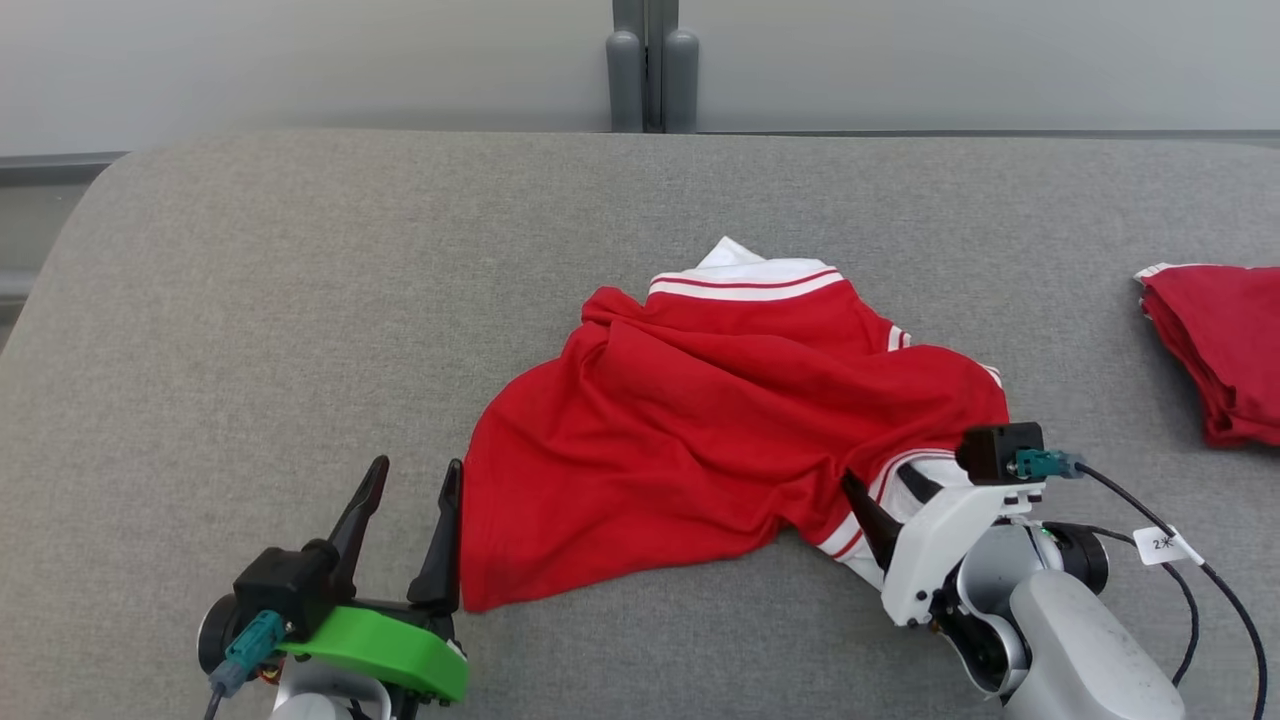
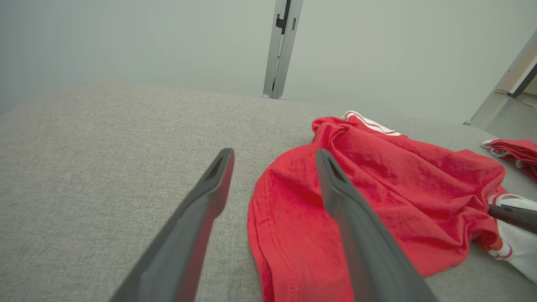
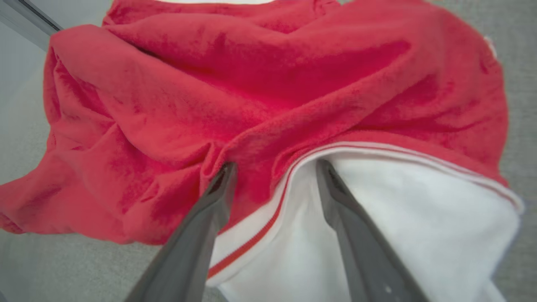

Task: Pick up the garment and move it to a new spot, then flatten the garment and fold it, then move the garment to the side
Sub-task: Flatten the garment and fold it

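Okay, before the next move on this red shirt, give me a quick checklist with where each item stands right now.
1. left gripper open and ready: ok, fingers spread wide.
2. Left gripper on the garment: cannot tell; one finger sits right at the lower left hem, but contact is unclear.
3. right gripper lined up on fabric: ok, its fingers straddle the red and white trimmed edge.
4. Right gripper's hold secured: not ok, its jaws stand apart and nothing is clamped.
5. Garment lying flat: not ok, it is crumpled with deep folds.
6. second red garment out of the way: ok, it lies apart at the table's right edge.
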Controlling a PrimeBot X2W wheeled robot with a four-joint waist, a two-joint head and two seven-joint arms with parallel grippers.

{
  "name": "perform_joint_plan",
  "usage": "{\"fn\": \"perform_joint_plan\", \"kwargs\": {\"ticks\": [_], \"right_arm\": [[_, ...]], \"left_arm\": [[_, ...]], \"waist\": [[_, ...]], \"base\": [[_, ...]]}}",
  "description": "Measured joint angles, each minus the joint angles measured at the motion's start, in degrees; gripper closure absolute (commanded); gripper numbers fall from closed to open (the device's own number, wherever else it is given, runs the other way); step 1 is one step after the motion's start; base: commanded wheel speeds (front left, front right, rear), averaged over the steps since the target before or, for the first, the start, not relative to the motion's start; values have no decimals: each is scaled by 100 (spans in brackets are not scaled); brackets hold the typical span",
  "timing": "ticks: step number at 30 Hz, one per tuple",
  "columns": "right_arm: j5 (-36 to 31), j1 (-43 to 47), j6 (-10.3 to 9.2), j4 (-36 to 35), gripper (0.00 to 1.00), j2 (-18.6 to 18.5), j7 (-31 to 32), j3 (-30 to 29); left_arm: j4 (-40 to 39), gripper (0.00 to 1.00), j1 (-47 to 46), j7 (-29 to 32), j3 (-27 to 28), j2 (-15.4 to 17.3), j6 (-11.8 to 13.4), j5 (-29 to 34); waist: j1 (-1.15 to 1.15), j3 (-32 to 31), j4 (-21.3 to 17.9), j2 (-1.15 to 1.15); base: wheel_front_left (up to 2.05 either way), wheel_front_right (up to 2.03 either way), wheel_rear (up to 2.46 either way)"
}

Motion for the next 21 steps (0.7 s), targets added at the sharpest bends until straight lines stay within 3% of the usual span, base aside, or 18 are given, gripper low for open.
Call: {"fn": "perform_joint_plan", "kwargs": {"ticks": [10, 14, 21], "right_arm": [[127, 647, 0, -1612, 0, -430, 65, -93], [207, 934, 0, -2302, 0, -628, -69, -388], [159, 1577, 0, -2440, 0, -855, -52, -771]], "left_arm": [[-185, 0, 202, 0, 256, 35, 94, -48], [-298, 0, 268, 0, 299, 35, 115, -38], [-394, 0, 304, 0, 287, 14, 114, 3]], "waist": [[0, -191, -453, 0], [0, -266, -668, 0], [0, -322, -785, 0]], "base": [[0, 0, 0], [0, 0, 0], [0, 0, 0]]}}
